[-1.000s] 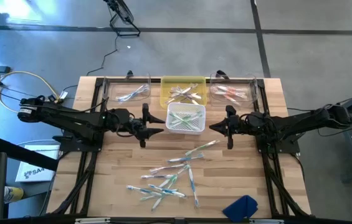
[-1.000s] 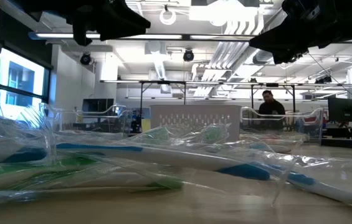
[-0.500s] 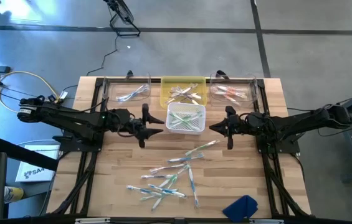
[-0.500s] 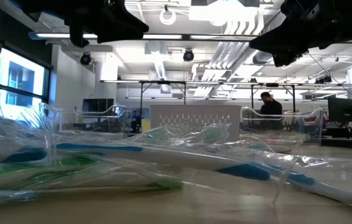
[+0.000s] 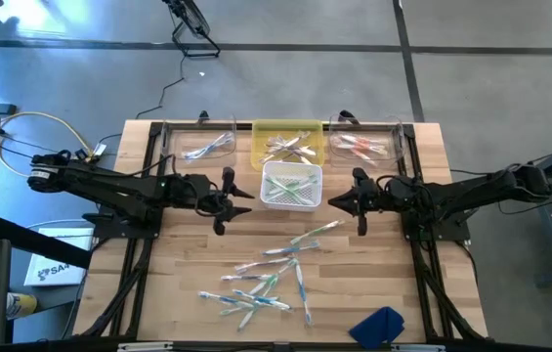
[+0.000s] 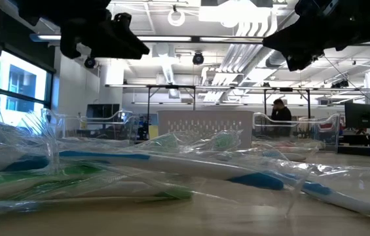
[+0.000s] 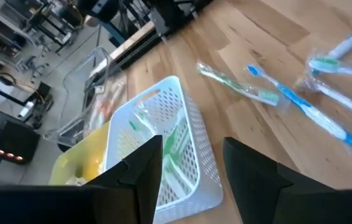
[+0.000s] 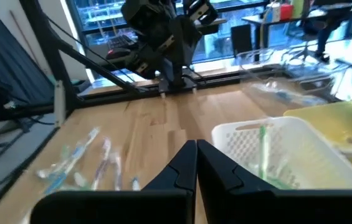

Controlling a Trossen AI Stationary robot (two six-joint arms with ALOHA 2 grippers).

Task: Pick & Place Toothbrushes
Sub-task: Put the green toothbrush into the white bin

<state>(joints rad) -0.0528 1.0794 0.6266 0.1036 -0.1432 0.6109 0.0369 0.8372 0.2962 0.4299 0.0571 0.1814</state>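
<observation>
Several wrapped toothbrushes (image 5: 271, 274) with green and blue accents lie loose on the wooden table (image 5: 188, 264), in its near half. More of them lie in the white basket (image 5: 291, 186) at the table's middle. My left gripper (image 5: 246, 198) hovers just left of the basket. In the left wrist view it (image 7: 194, 162) is open, with nothing between its fingers. My right gripper (image 5: 334, 200) hovers just right of the basket, shut and empty (image 8: 195, 165). Both are well above the table in the low view, where the toothbrushes (image 6: 171, 170) fill the foreground.
Along the far edge stand a clear tray (image 5: 202, 145), a yellow tray (image 5: 287, 144) and another clear tray (image 5: 363, 145), each holding toothbrushes. A blue cloth (image 5: 378, 326) lies at the near right corner. A person (image 6: 280, 111) is in the room beyond the table.
My left gripper has tipped its fingers downward, rolled a little and sunk slightly beside the basket, staying open. My right gripper has stayed where it was, shut. The toothbrushes have not moved.
</observation>
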